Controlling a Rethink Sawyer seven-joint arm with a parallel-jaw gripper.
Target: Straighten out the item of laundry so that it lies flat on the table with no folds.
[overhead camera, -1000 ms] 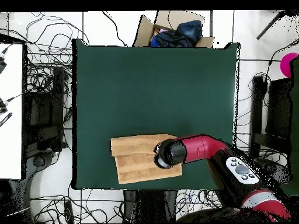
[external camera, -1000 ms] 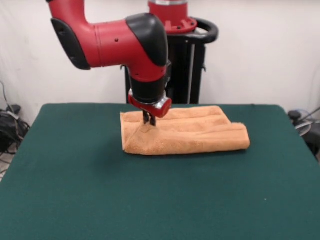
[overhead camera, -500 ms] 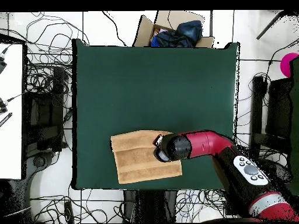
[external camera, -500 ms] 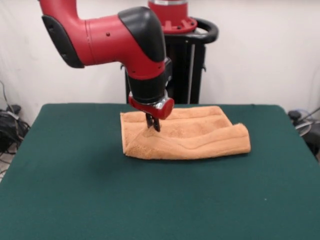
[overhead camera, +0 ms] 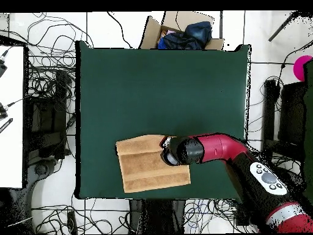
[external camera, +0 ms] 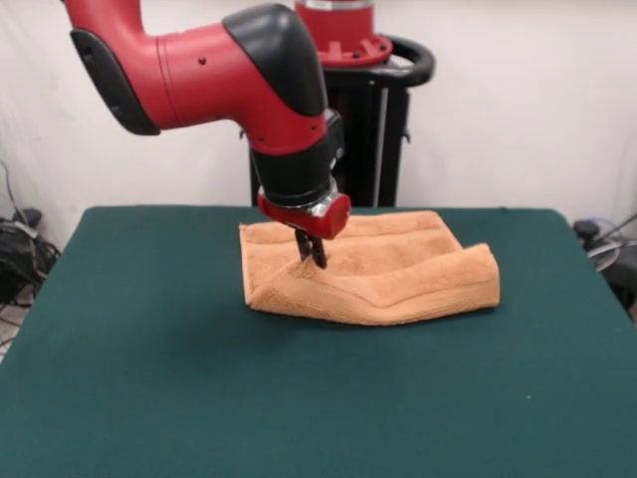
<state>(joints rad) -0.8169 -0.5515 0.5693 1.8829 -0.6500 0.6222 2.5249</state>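
1 orange-tan towel [external camera: 383, 271] lies on the green table [external camera: 299, 398], on the side nearest the robot's base in the overhead view, still folded over (front edge thick and doubled, wavy ridge across the top). 1 red and black arm; its 1 gripper [external camera: 311, 251] has fingers drawn together, pinching a fold of the towel near its left end in the front view. Off the table: 1 cardboard box [overhead camera: 180, 30] holding dark cloth, many cables [overhead camera: 46, 92] on the floor.
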